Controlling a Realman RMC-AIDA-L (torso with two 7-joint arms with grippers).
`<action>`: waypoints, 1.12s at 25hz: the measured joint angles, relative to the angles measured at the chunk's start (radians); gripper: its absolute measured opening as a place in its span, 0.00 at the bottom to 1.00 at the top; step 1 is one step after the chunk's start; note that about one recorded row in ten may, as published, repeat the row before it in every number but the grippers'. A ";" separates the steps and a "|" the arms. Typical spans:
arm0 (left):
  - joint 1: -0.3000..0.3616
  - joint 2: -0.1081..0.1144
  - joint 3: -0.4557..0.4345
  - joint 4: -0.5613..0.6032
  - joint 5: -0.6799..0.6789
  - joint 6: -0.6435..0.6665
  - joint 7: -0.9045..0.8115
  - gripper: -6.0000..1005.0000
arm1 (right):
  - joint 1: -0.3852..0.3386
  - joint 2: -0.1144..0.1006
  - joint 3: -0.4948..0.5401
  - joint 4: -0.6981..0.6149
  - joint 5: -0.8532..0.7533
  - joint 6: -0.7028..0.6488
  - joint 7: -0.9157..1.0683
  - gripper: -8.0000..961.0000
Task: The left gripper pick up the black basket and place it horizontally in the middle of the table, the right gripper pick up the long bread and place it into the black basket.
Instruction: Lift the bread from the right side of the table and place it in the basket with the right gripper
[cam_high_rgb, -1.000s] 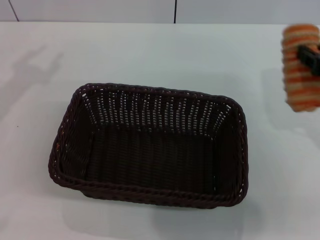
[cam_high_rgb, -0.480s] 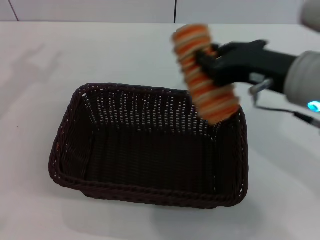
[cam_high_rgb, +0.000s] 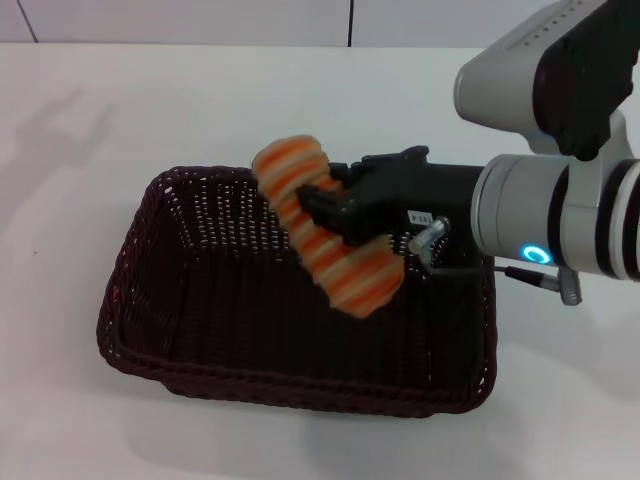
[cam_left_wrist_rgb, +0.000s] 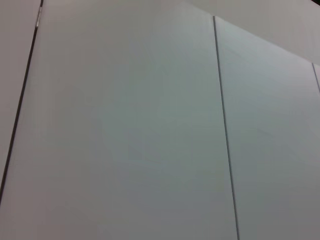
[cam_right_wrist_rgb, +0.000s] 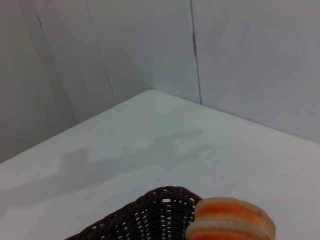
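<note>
The black basket (cam_high_rgb: 200, 340) lies lengthwise across the middle of the white table (cam_high_rgb: 120, 110). Above its back right part hangs the long bread (cam_high_rgb: 345, 270), orange and cream striped and tilted, held around its middle by my right gripper (cam_high_rgb: 325, 210), which is shut on it. The arm reaches in from the right. In the right wrist view one end of the long bread (cam_right_wrist_rgb: 231, 220) shows beside the basket's far corner (cam_right_wrist_rgb: 155, 210). My left gripper is out of view; the left wrist view shows only a wall.
Bare white tabletop surrounds the basket on all sides. A panelled wall (cam_high_rgb: 350, 20) runs along the table's far edge. The right arm's silver body (cam_high_rgb: 560, 200) and thin cable (cam_high_rgb: 520, 272) hang over the basket's right rim.
My right gripper has carried the long bread leftward from the right edge of view and lower, so it now hangs over the inside of the basket. The basket has not moved.
</note>
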 joint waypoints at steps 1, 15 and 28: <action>0.004 0.000 -0.001 0.002 -0.003 -0.002 0.000 0.53 | 0.001 0.000 0.001 0.000 0.003 0.000 0.000 0.23; 0.012 -0.002 -0.002 0.002 -0.017 -0.015 0.000 0.53 | -0.006 -0.002 0.019 0.017 0.001 -0.003 -0.018 0.52; 0.019 -0.003 -0.004 0.003 -0.029 -0.024 0.000 0.53 | -0.012 0.001 0.046 0.049 -0.044 -0.035 -0.051 0.52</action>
